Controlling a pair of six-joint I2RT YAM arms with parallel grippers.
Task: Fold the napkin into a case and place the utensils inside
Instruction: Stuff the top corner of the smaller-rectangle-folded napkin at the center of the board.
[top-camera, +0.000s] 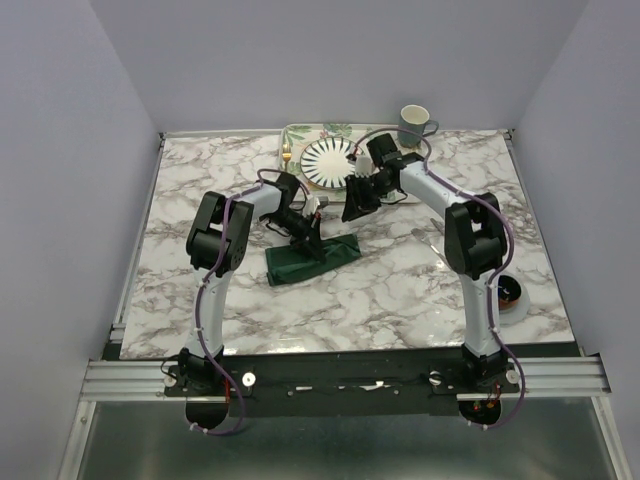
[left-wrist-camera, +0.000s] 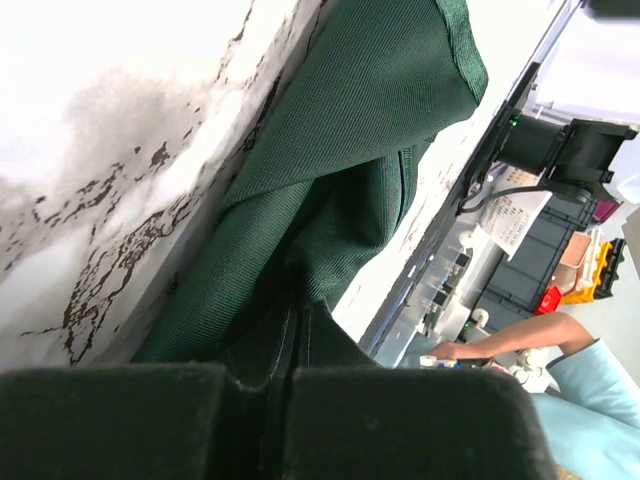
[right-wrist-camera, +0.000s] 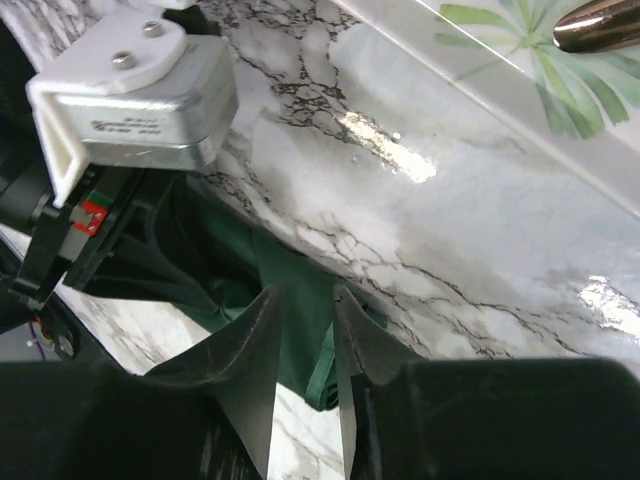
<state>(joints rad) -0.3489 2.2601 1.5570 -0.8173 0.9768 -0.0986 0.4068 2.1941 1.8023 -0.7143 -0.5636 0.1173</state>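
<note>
Both jaws of the left gripper (left-wrist-camera: 290, 375) pinched the folded dark green cloth napkin (top-camera: 312, 260). The right gripper (right-wrist-camera: 305, 300) hung slightly parted, empty.

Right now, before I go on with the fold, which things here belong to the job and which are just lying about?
Job:
napkin, pinched in the left gripper
gold fork
copper-brown utensil

Lying about:
striped plate
leaf-patterned tray
mug
small bowl
</note>
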